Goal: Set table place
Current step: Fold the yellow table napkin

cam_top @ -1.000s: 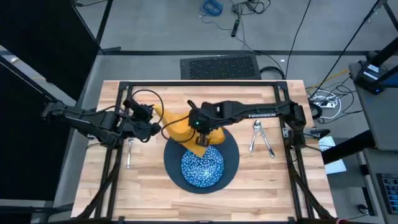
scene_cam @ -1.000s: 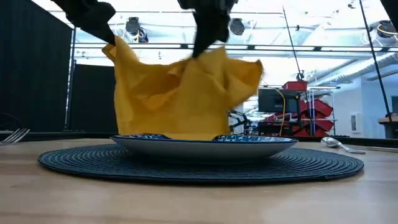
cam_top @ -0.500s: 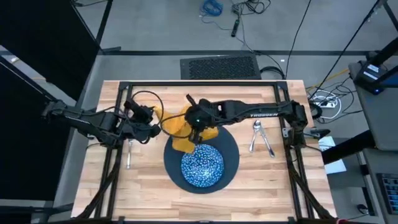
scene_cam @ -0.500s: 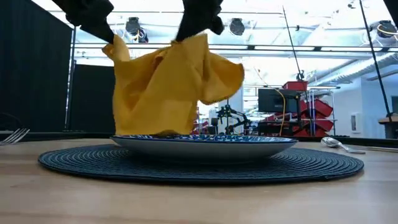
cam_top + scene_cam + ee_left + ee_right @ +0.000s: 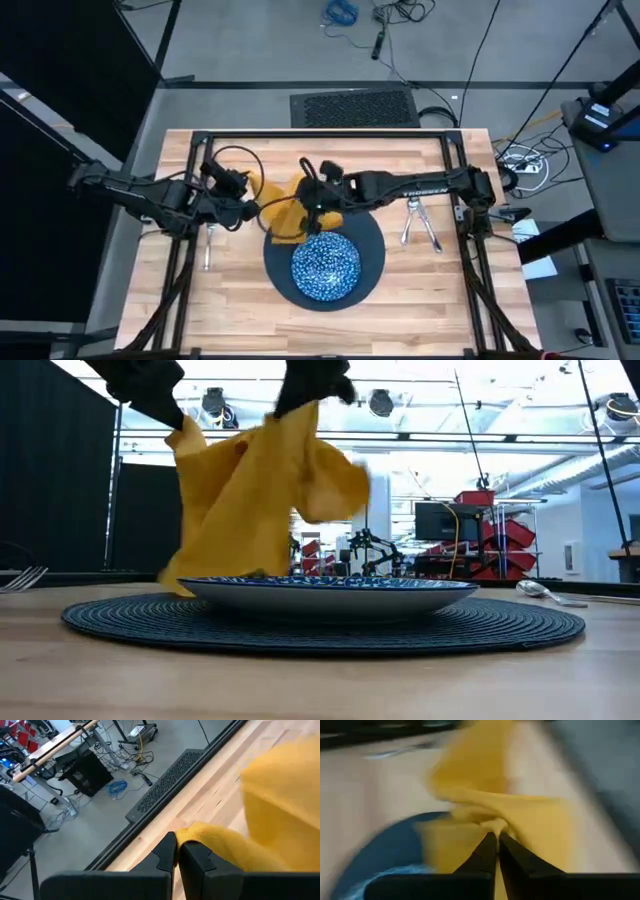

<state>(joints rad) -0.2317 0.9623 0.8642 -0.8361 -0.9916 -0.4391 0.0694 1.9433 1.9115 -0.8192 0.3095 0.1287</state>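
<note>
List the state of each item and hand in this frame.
Napkin: lifted, held by one corner and partway along the cloth, its lower edge hanging by the dish rim.
Left hand: shut on a napkin corner.
Right hand: shut on the napkin.
Speckled dish: resting on the round mat, uncovered.
Fork: lying left of the mat.
Spoon: lying right of the mat.

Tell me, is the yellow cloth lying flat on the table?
No, the napkin hangs in the air above the dish, pinched by both grippers.
</note>
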